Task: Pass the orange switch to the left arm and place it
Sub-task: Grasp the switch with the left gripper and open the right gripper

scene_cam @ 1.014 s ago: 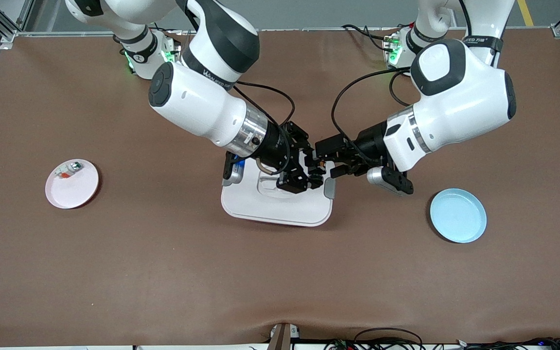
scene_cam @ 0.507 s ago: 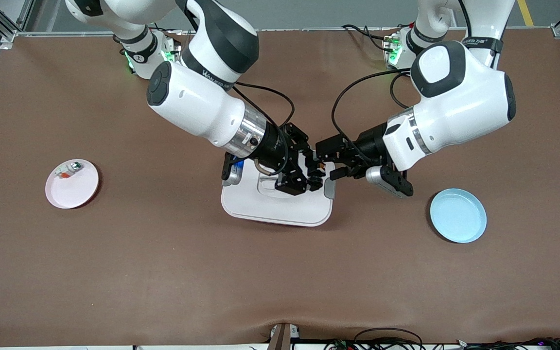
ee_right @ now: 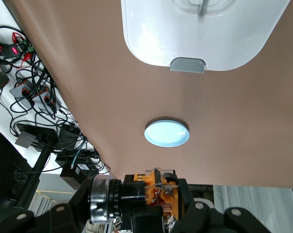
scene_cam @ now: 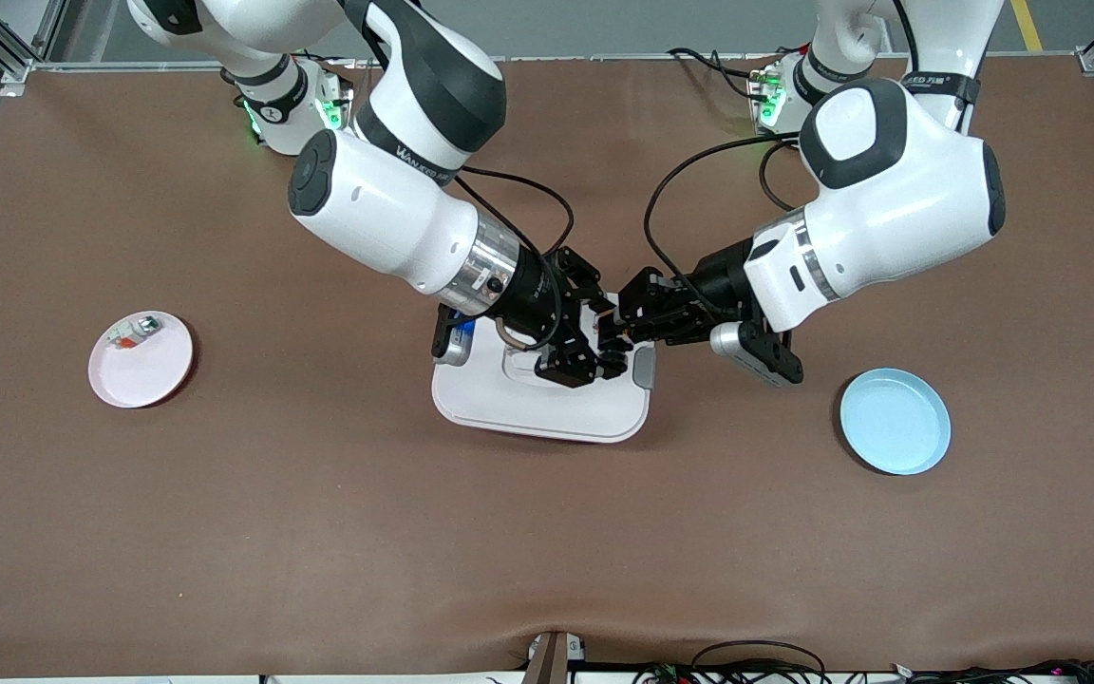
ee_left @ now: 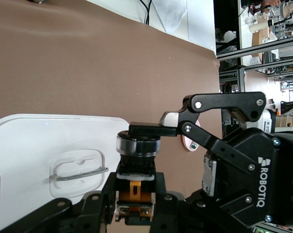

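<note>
Pink plate point(scene_cam: 141, 359) with a small whitish-green part point(scene_cam: 134, 331) is being left at the right arm's end. Over the box point(scene_cam: 539, 394), the orange switch point(scene_cam: 615, 328) is being gripped by the right gripper point(scene_cam: 604, 340), clenched on it, and by the left gripper point(scene_cam: 625, 318), also clamped on it. Blue plate point(scene_cam: 895, 421) is lying at the left arm's end.

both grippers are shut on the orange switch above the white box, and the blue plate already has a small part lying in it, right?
Not quite: the blue plate holds nothing, as the front view shows; the small part lies in the pink plate. The rest stands: the left gripper and right gripper are both shut on the orange switch above the white box.
</note>
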Robot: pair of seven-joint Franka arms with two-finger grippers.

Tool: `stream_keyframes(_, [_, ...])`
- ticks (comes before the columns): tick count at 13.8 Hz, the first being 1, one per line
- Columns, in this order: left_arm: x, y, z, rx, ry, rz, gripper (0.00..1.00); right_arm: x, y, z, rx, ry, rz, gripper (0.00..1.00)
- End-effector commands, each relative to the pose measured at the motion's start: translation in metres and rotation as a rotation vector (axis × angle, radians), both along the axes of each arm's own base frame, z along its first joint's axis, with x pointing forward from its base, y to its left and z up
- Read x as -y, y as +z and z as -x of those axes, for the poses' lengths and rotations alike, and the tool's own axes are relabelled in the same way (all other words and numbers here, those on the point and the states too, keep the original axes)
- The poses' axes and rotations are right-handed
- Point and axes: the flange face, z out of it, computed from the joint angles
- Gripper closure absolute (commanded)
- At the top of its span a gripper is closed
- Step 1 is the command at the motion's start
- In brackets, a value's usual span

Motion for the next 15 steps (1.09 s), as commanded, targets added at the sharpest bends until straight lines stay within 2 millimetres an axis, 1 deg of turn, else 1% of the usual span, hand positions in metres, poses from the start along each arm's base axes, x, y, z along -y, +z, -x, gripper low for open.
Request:
stream_keyframes(1, [-0.002, -0.002, -0.005, 0.006, 0.009, 0.010, 1.00, 0.002, 0.011, -0.005, -0.004, -0.015, -0.031, 1.00])
stream_keyframes(2, [-0.002, -0.002, -0.005, 0.006, 0.009, 0.010, 1.00, 0.002, 0.011, -0.004, -0.005, -0.013, -0.030, 0.72])
stream_keyframes(3, [-0.002, -0.002, -0.005, 0.006, 0.009, 0.010, 1.00, 0.003, 0.011, -0.005, -0.006, -0.015, -0.029, 0.32])
stream_keyframes(4, [-0.002, -0.001, -0.005, 0.007, 0.009, 0.011, 1.00, 0.004, 0.012, -0.006, -0.002, -0.017, -0.030, 0.28])
stream_keyframes(6, [-0.004, -0.001, -0.006, 0.008, 0.012, 0.009, 1.00, 0.015, 0.013, -0.014, 0.001, -0.032, -0.029, 0.00])
stream_keyframes(8, [-0.006, -0.001, -0.007, 0.011, 0.012, 0.005, 1.00, 0.029, 0.015, -0.023, 0.007, -0.047, -0.029, 0.00])
stream_keyframes(9, [-0.008, 0.000, -0.007, 0.013, 0.013, 0.003, 1.00, 0.038, 0.016, -0.029, 0.005, -0.054, -0.029, 0.00])
stream_keyframes(10, [-0.010, 0.002, -0.007, 0.017, 0.013, 0.001, 1.00, 0.052, 0.017, -0.034, -0.008, -0.041, -0.013, 0.00])
stream_keyframes(12, [-0.017, 0.007, -0.006, 0.014, 0.019, 0.001, 1.00, 0.079, 0.029, -0.041, -0.004, 0.068, 0.029, 0.00])
stream_keyframes(13, [-0.023, 0.014, -0.004, 0.012, 0.014, -0.002, 1.00, 0.097, 0.032, -0.043, -0.002, 0.136, 0.055, 0.00])
stream_keyframes(14, [-0.028, 0.016, -0.003, 0.007, -0.006, -0.027, 1.00, 0.111, 0.032, -0.043, 0.000, 0.217, 0.081, 0.00])
stream_keyframes(15, [-0.037, 0.023, -0.001, 0.016, -0.021, -0.061, 1.00, 0.132, 0.046, -0.041, 0.023, 0.285, 0.095, 0.00])
